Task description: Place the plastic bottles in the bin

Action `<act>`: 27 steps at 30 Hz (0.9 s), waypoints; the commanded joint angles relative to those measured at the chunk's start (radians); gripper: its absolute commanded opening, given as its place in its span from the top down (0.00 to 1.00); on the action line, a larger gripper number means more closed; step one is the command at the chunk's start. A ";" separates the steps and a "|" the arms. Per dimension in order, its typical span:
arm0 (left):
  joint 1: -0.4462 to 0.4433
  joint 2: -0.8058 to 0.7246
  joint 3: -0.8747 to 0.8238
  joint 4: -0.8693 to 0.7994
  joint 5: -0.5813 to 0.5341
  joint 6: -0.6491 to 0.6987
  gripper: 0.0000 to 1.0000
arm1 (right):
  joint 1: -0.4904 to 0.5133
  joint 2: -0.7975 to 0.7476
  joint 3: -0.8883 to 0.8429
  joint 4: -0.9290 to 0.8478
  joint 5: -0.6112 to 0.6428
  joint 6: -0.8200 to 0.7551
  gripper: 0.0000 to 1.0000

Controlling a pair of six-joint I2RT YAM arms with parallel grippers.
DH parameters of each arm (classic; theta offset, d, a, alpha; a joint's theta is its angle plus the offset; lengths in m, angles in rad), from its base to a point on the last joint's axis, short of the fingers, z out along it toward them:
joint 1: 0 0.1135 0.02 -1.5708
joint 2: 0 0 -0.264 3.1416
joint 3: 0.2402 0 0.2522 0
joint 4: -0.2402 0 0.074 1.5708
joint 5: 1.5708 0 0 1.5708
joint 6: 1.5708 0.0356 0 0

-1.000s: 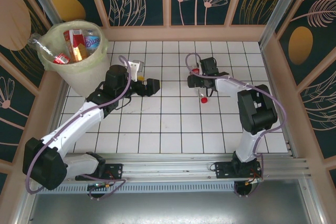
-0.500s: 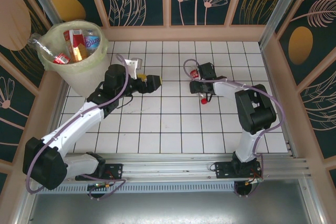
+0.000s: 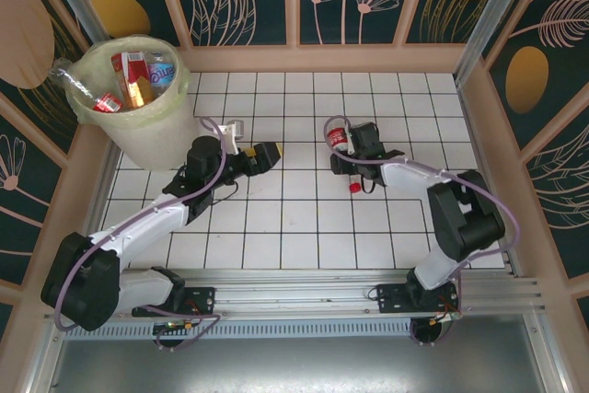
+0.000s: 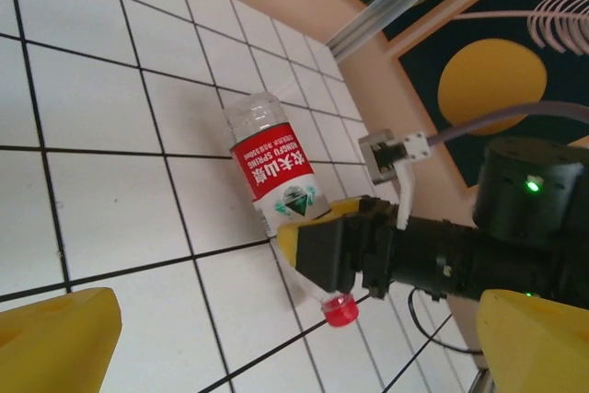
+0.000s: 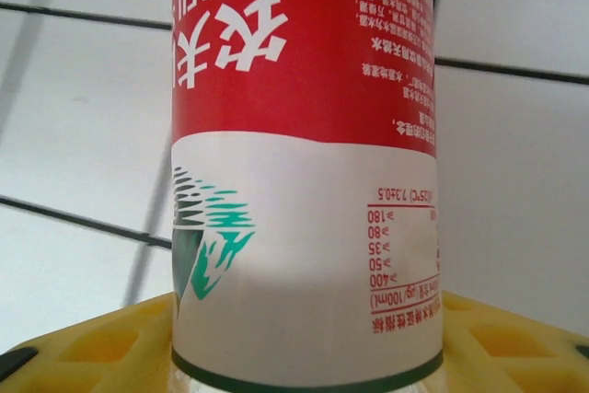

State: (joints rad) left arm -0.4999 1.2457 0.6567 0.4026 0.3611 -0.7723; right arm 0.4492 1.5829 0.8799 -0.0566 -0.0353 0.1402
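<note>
We judge the step in hand to be picking up the one bottle [image 4: 276, 170] on the table [image 3: 304, 227], lying red-labelled just right of centre in the top view. The right gripper [image 3: 350, 161] has its yellow jaws either side of it, though we cannot tell whether they pinch it, while the left gripper [image 3: 272, 149] hangs spread wide and empty left of centre. Next the grip must firm up and the bottle be lifted and carried to the bin [image 3: 152, 135] at the upper left; we count one bottle on the table, two visible in the bin, one bin, two grippers.
</note>
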 commanded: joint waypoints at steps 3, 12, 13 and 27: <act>-0.005 0.030 -0.008 0.167 0.061 -0.123 0.01 | 0.023 -0.186 -0.064 0.117 -0.236 0.061 0.41; -0.006 0.111 -0.005 0.382 0.162 -0.263 0.01 | 0.037 -0.314 -0.119 0.230 -0.567 0.133 0.41; -0.008 0.115 -0.002 0.391 0.170 -0.263 0.01 | 0.043 -0.315 -0.121 0.247 -0.592 0.140 0.41; -0.026 0.202 0.033 0.429 0.136 -0.318 0.05 | 0.127 -0.233 -0.113 0.346 -0.747 0.176 0.41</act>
State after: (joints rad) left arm -0.5228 1.4357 0.6651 0.7578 0.5079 -1.0554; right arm 0.5480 1.3277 0.7605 0.2512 -0.7319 0.3210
